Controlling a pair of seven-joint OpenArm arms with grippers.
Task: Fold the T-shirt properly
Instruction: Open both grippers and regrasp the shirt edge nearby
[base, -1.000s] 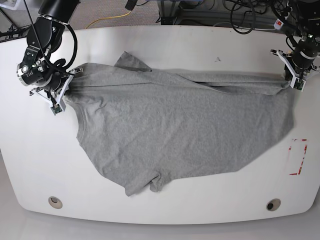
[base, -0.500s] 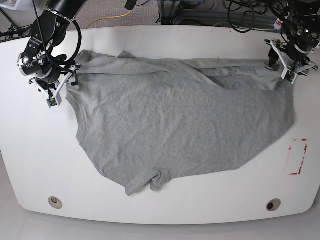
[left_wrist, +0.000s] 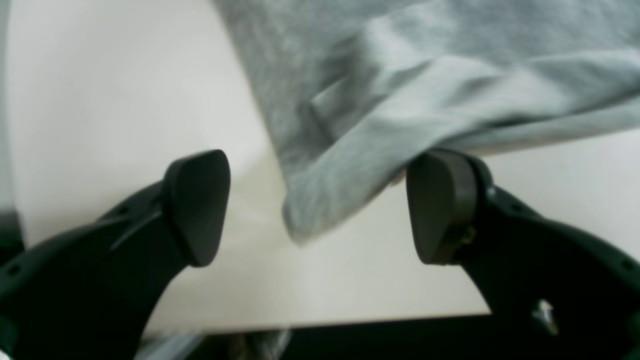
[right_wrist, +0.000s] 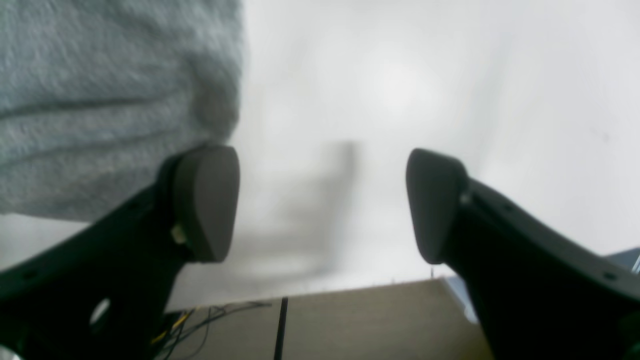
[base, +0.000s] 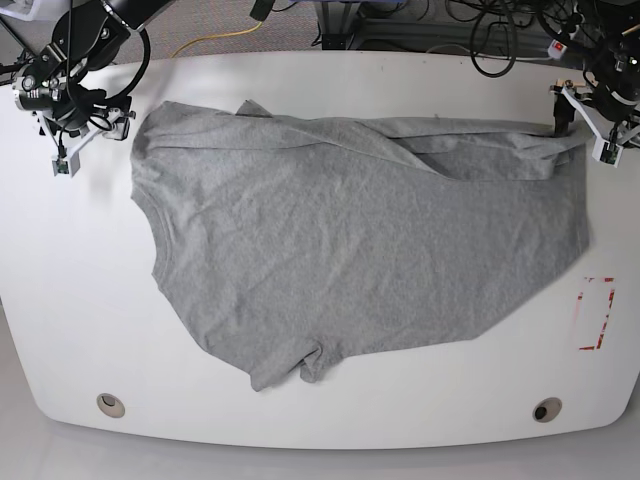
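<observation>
No legible text, labels or numbers in any view. Grey shirt (base: 360, 240) shows no print; red outline mark (base: 597, 313) on table (base: 330, 80) carries no lettering.

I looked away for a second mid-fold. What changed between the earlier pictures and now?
Both grippers let go: the left gripper and right gripper now stand open and the right one has drawn back off the T-shirt toward the table's far corner. The far edge they held now lies released and straighter. The shirt's body, near sleeve and red marking stayed put.
</observation>
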